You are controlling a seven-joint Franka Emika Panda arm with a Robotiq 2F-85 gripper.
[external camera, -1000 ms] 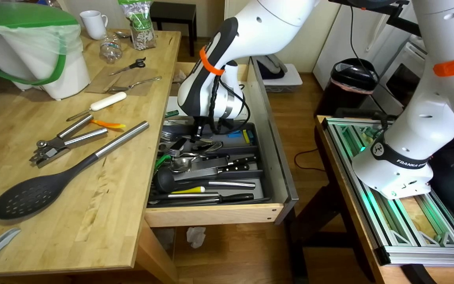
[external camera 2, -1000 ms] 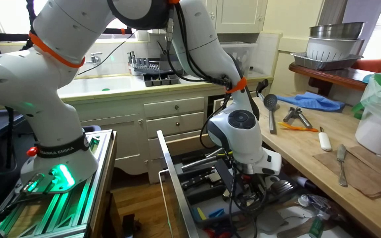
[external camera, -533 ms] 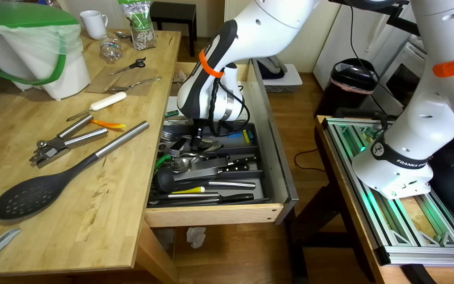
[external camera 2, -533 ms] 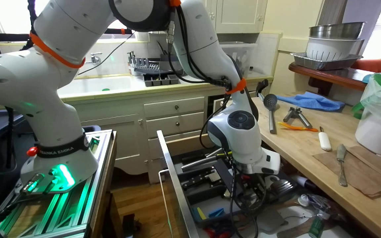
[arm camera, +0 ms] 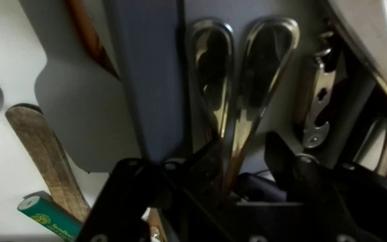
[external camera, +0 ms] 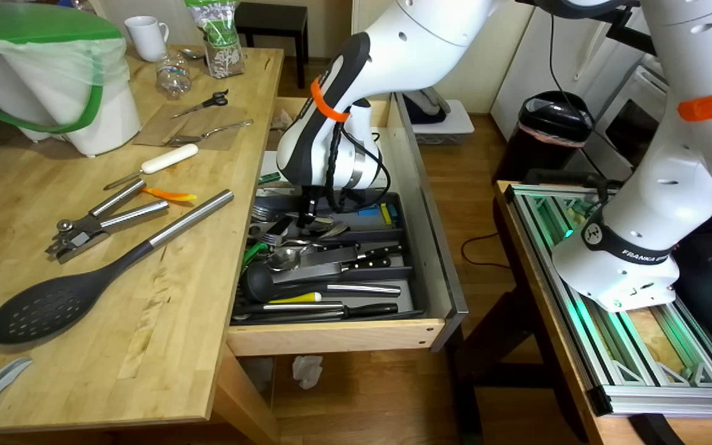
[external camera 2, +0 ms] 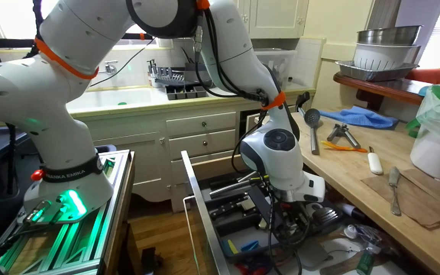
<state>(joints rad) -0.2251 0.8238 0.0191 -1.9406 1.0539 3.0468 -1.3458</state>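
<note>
My gripper point(arm camera: 242, 148) points down into the drawer's dark utensil organizer, and its two black fingers stand apart. Two shiny metal utensil handles, left point(arm camera: 213, 64) and right point(arm camera: 269, 60), lie in the compartment ahead. Their lower ends run in between the fingers, nearer the left one; I cannot tell whether they touch it. A metal opener-like tool point(arm camera: 317, 104) lies right of them. A grey divider wall point(arm camera: 153, 77) stands to their left. In an exterior view the gripper point(external camera: 308, 213) is over the cutlery compartment. In another exterior view cables and the wrist mostly hide it.
The open drawer point(external camera: 427, 210) holds knives point(external camera: 368, 262), a black ladle point(external camera: 258, 283) and a grey spatula point(arm camera: 82, 111). A wooden table point(external camera: 177, 309) beside it bears a slotted spoon point(external camera: 53, 306), a garlic press point(external camera: 102, 222) and a white bucket point(external camera: 93, 105).
The arm has hardly moved, and the gripper has stayed in place inside the drawer. The utensils and the things on the table have not visibly moved.
</note>
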